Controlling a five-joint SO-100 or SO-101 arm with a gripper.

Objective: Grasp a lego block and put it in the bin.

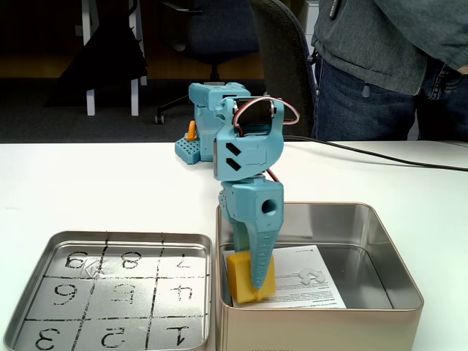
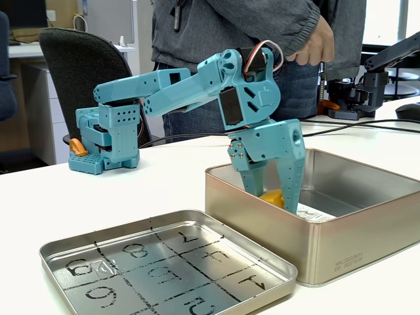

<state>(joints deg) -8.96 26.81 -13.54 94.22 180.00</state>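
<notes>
The yellow-orange lego block point(image 1: 238, 281) sits low inside the silver bin point(image 1: 395, 256), at its near-left corner, on the edge of the white printed sheet point(image 1: 307, 285). My teal gripper point(image 1: 248, 289) reaches straight down into the bin with one finger on each side of the block, and the jaws look closed against it. From the side, the gripper point(image 2: 275, 200) stands inside the bin's point(image 2: 341, 230) left wall, and only the block's point(image 2: 272, 196) top shows between the fingers. I cannot tell whether the block rests on the bin floor.
A shallow tray point(image 1: 124, 236) with a black numbered grid lies left of the bin. The arm's base point(image 1: 205, 124) stands at the table's back. A person point(image 1: 380, 58) stands behind the table, with a cable point(image 1: 380, 155) trailing right. A dark device point(image 2: 367, 85) sits far right.
</notes>
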